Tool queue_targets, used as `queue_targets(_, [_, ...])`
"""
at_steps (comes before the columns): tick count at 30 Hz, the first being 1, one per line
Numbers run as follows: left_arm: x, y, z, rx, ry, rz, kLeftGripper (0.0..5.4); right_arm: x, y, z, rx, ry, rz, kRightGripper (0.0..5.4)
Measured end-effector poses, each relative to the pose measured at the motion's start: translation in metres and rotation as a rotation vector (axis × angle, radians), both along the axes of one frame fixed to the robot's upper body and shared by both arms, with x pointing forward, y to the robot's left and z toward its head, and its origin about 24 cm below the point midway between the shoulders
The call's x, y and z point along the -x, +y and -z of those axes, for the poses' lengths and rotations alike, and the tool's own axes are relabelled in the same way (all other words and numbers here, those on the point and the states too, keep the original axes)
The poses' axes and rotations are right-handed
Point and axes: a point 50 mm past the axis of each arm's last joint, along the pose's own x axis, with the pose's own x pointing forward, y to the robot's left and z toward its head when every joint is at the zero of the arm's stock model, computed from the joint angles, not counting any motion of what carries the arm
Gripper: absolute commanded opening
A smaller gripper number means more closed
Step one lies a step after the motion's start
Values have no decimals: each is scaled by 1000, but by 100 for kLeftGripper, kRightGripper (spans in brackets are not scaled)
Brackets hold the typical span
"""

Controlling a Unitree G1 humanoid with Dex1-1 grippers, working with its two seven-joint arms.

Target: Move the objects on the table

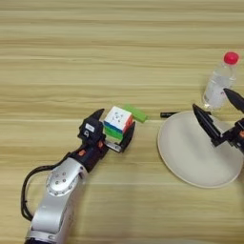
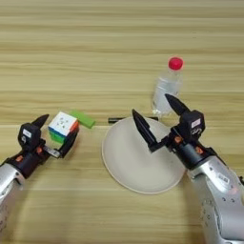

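- Progress is looking early to you: the task names no goal, and every object is sitting on the table (image 1: 71,62) or resting beside another, none visibly lifted clear.
- You are seeing the left gripper (image 1: 114,127) reaching around the cube (image 1: 117,122), one finger to its left and one at its right front, spread and bracketing it; whether they are pressing on it yet, you cannot tell.
- The green block (image 1: 136,113) is lying just behind the cube, touching or nearly so.
- The right gripper (image 2: 155,119) is hovering with fingers spread wide over the far rim of the plate (image 2: 128,167), holding nothing, with the bottle (image 2: 167,88) standing upright just beyond it.
- The marker (image 2: 119,119) is lying at the plate's far edge, partly hidden by a finger.
- Counting for you: one bottle, one cube, one block, one plate, one marker, two grippers.
- Judging from this, all the moving is remaining to be done.
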Motion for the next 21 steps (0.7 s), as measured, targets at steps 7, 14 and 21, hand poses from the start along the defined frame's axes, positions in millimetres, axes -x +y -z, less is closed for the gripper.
queue_targets(7, [0,1,14,-39,65,-14,540,0,1,-1,-4,-6,-6,535])
queue_targets(14, [-3,0,13,-45,61,-13,529,1,3,-3,-4,-12,-12,539])
queue_targets(21, [-3,-1,13,-41,62,-17,462,1,3,-3,-4,-12,-13,540])
